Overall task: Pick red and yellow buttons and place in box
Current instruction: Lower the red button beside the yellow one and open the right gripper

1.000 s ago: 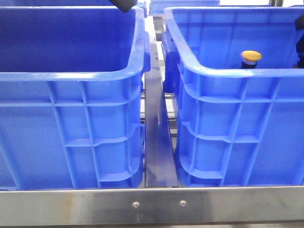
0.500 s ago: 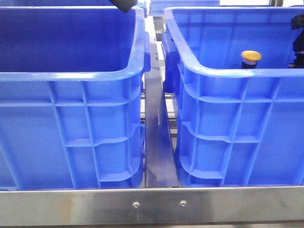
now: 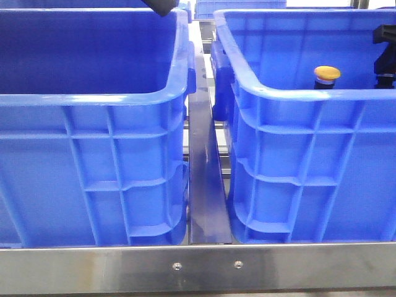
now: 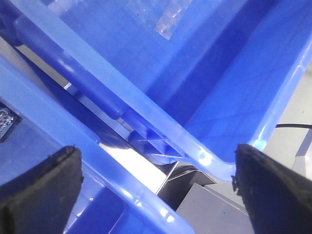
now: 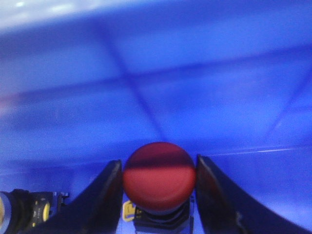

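Your right gripper [image 5: 158, 183] sits down inside the right-hand blue plastic crate [image 3: 309, 167], its black fingers [image 5: 105, 195] on either side of the dark red domed push button [image 5: 159, 175]. The jaws look closed in against the red cap from both sides, so call it pinched. In the front view only a black piece of that gripper [image 3: 385, 52] shows, at the crate's right edge.

The yellow-orange domed push button [image 3: 326, 75] stands upright on its black body inside the same crate, toward the far right part, near the gripper but apart from it. In the right wrist view you catch a black body with a yellow edge [image 5: 22, 212] at the frame's corner, just beside the finger; cannot tell if it touches.

Your left gripper [image 4: 156, 195] hovers over the gap between the two crates, its black pads [image 4: 41, 190] spread wide, nothing between them. Below it: the rim of the left-hand blue plastic crate [image 3: 93, 154] and a strip of shiny metal frame [image 4: 146, 168]. A steel rail [image 3: 198, 267] runs along the near edge, in front of both crates
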### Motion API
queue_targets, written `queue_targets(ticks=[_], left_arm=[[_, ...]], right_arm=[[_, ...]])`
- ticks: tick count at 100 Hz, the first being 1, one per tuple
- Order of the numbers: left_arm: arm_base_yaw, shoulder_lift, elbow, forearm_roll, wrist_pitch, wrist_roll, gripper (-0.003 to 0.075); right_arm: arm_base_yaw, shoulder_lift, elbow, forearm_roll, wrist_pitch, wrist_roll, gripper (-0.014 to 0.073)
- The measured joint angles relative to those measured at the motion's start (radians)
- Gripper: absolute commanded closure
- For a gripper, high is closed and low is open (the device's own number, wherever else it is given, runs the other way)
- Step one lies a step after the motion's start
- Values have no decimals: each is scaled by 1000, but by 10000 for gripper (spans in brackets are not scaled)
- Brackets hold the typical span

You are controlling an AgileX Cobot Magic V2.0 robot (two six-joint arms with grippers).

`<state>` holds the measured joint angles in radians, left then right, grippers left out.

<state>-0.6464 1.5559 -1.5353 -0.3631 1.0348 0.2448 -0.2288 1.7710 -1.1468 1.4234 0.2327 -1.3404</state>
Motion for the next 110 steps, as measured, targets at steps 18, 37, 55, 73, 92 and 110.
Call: queue_targets(ticks=[18,37,55,73,92,110], left_arm=[[0,0,0,0,0,0,125],[0,0,0,0,0,0,125],[0,0,0,0,0,0,125],[0,0,0,0,0,0,125],[0,0,0,0,0,0,125],[0,0,0,0,0,0,125]], right_arm=[[0,1,0,2,0,-2,256],[0,6,0,2,6,-2,208],[0,8,0,2,35,-2,208],[0,8,0,1,50,0,208],[0,-3,0,-24,50,0,208],[0,-69,0,-62,50,0,208]])
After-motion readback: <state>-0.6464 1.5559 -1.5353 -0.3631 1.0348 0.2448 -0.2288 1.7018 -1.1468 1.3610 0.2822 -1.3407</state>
